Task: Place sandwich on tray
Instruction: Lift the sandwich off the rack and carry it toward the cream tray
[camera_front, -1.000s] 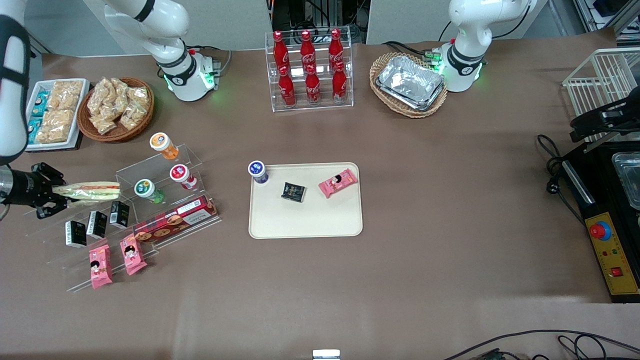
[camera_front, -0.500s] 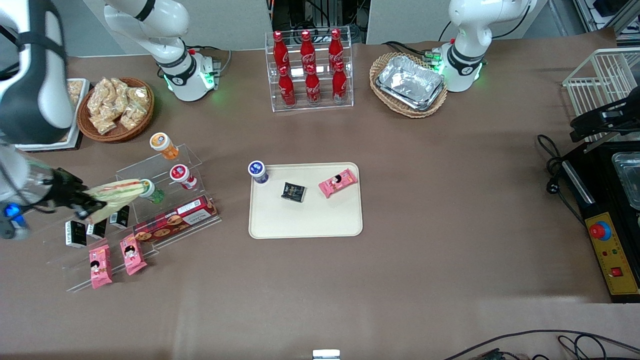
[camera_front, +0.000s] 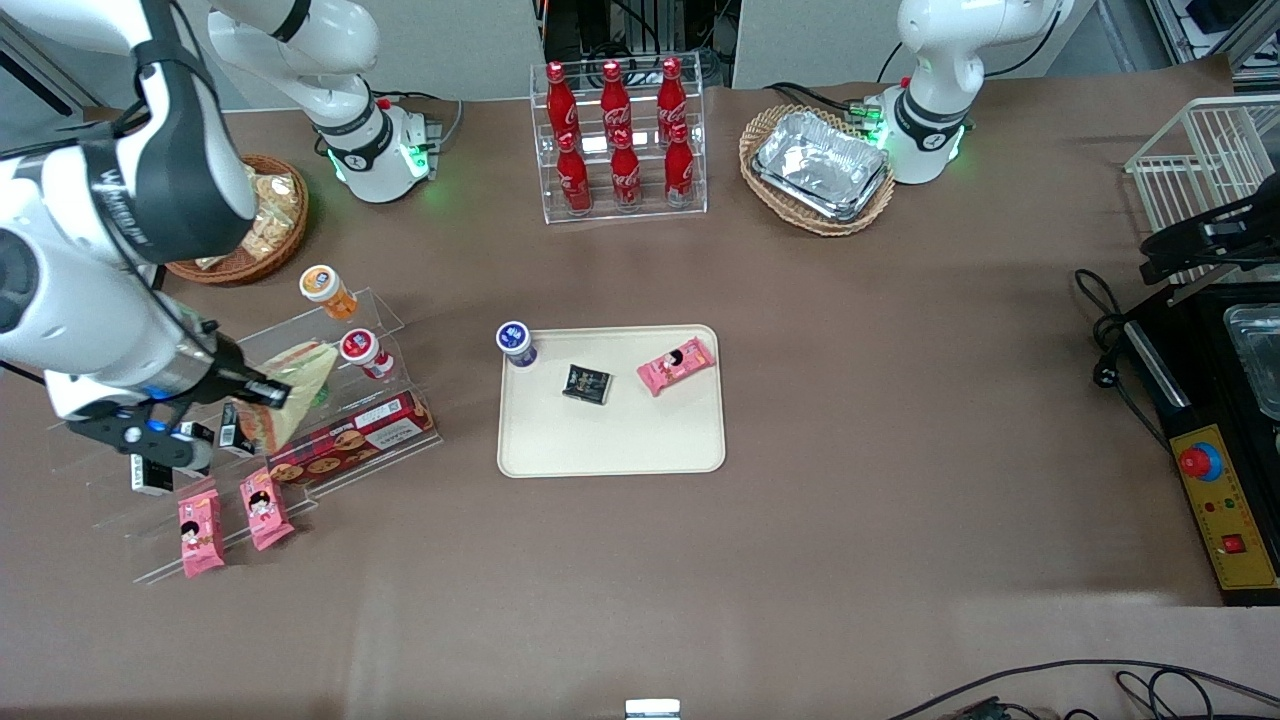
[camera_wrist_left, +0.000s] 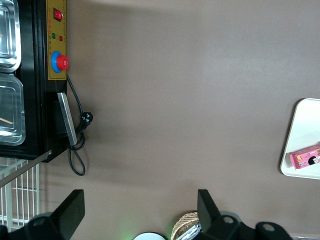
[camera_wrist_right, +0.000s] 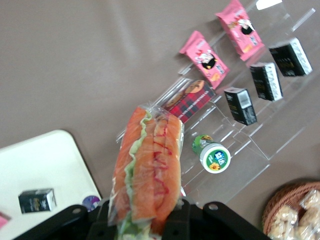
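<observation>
My right gripper (camera_front: 262, 393) is shut on the wrapped long sandwich (camera_front: 290, 392) and holds it in the air above the clear acrylic snack stand (camera_front: 330, 330), toward the working arm's end of the table. In the right wrist view the sandwich (camera_wrist_right: 150, 165) shows orange, red and green filling between the gripper (camera_wrist_right: 147, 220) fingers. The cream-beige tray (camera_front: 610, 450) lies flat at the table's middle, apart from the gripper. On it are a black packet (camera_front: 586, 384), a pink snack packet (camera_front: 676, 365) and a blue-lidded cup (camera_front: 515, 343) at its corner. The tray's corner (camera_wrist_right: 40, 160) also shows in the wrist view.
The stand holds lidded cups (camera_front: 358, 346), black cartons (camera_front: 150, 475), a red biscuit box (camera_front: 350, 438) and pink packets (camera_front: 200, 520). A wicker basket of snacks (camera_front: 270, 220), a cola bottle rack (camera_front: 620, 140), a basket of foil trays (camera_front: 818, 165) and a black appliance (camera_front: 1220, 420) stand around.
My right gripper has carried the sandwich sideways toward the tray, from beside the stand to above it. The sandwich has turned from lying level to a steep tilt.
</observation>
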